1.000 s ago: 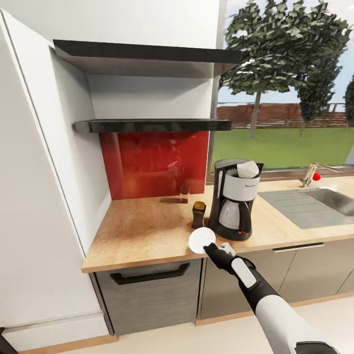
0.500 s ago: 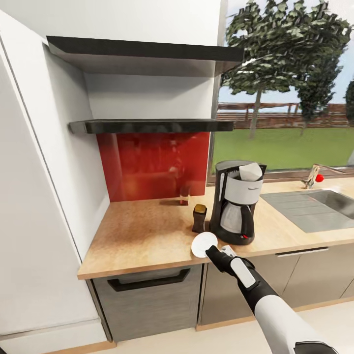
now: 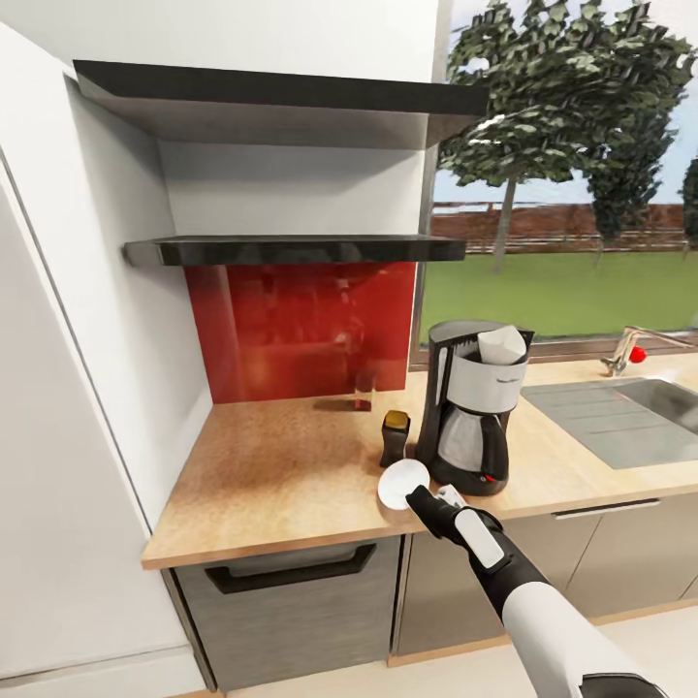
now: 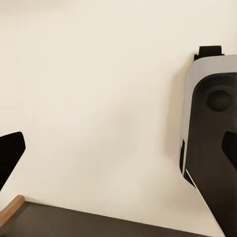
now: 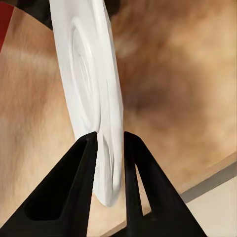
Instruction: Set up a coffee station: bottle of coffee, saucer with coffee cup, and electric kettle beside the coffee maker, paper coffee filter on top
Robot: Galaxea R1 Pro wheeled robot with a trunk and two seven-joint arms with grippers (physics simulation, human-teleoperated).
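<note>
The black coffee maker (image 3: 473,419) stands on the beige kitchen countertop (image 3: 271,475), with the white paper coffee filter (image 3: 502,344) on its top. The small brown bottle of coffee (image 3: 395,437) stands just to its left. My right gripper (image 3: 419,497) is shut on the rim of the white saucer (image 3: 401,482), which is tilted on edge above the counter in front of the bottle. In the right wrist view, the black fingers (image 5: 74,197) pinch the saucer (image 5: 91,94). My left gripper (image 4: 118,148) is open with nothing in it. The thin kitchen shelf (image 3: 291,250) is bare. Coffee cup and electric kettle are out of view.
A thicker dark board (image 3: 281,97) hangs above the shelf. A red backsplash (image 3: 301,330) has a small glass (image 3: 364,386) in front of it. To the right are a sink (image 3: 630,412) and a faucet (image 3: 635,351). A drawer handle (image 3: 291,572) sits below the counter edge.
The head view has shifted, with the counter now nearer and lower. My right gripper still holds the saucer, now a little further over the counter's front edge.
</note>
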